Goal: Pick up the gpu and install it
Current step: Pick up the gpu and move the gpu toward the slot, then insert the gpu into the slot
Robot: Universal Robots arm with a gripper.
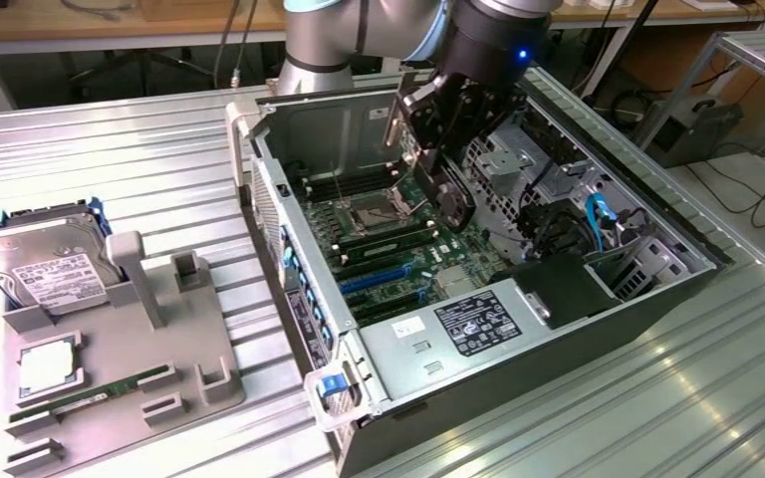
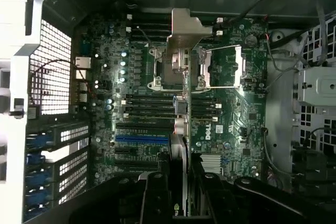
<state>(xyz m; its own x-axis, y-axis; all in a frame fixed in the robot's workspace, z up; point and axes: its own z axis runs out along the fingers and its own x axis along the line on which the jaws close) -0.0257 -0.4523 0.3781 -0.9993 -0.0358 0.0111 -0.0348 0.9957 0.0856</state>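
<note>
The gpu (image 1: 444,189) hangs edge-on over the open computer case (image 1: 622,329), its silver bracket (image 1: 394,127) toward the case's rear wall. My gripper (image 1: 444,118) is shut on the card's upper edge. In the wrist view the gpu (image 2: 181,124) runs as a thin line between my two dark fingers (image 2: 155,195), with the silver bracket (image 2: 186,29) at its far end. Below it lies the motherboard (image 2: 231,124) with its blue expansion slots (image 2: 140,138). The card is above the board and apart from it, roughly over the processor socket (image 1: 372,212).
A grey holder fixture (image 1: 130,339) stands on the slatted metal table at the exterior view's left. It carries a silver hard drive (image 1: 44,269), a green memory stick (image 1: 97,388) and a processor chip (image 1: 48,363). Cables and a drive cage (image 1: 582,214) crowd the case's far side.
</note>
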